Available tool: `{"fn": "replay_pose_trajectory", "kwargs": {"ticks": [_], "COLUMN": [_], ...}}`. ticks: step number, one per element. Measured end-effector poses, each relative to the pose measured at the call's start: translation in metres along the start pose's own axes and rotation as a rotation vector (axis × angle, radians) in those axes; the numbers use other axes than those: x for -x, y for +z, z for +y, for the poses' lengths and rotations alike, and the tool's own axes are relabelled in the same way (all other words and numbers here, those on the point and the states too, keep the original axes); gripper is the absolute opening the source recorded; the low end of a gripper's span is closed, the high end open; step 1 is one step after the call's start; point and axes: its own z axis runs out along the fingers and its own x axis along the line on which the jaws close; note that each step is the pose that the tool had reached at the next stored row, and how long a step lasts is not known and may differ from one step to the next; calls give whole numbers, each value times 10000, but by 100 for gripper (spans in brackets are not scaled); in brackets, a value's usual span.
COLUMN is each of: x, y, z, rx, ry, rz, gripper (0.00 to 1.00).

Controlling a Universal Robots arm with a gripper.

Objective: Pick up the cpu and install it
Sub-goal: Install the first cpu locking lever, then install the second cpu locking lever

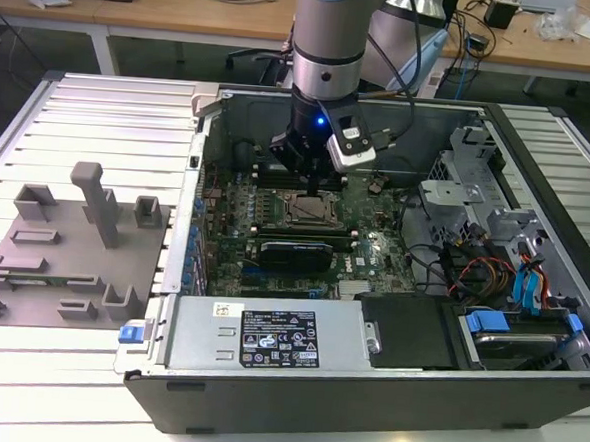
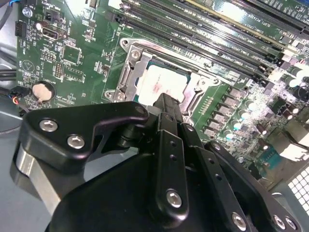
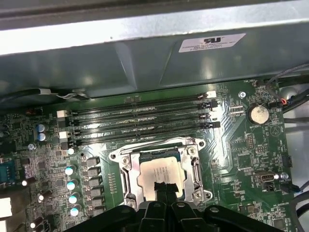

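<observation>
1 cpu (image 3: 161, 174) sits in the socket (image 3: 126, 180) on the motherboard (image 3: 241, 159); gripper (image 3: 162, 189) pinched together just above it. Light, rigid, fragile underneath: best held by opposite edges.

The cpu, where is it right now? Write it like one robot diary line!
cpu: lying in the socket of the motherboard | gripper: right above cpu | step: cpu at socket
</observation>
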Motion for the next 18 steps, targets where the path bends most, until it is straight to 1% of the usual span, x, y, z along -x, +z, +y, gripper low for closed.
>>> {"fn": "replay_pose_trajectory", "kwargs": {"ticks": [14, 17, 18], "x": [1, 13, 18], "y": [-14, -14, -15], "z": [-4, -87, -127], "rx": [-4, 0, 0], "ry": [0, 0, 1], "rz": [2, 0, 0], "gripper": [11, 11, 11]}}
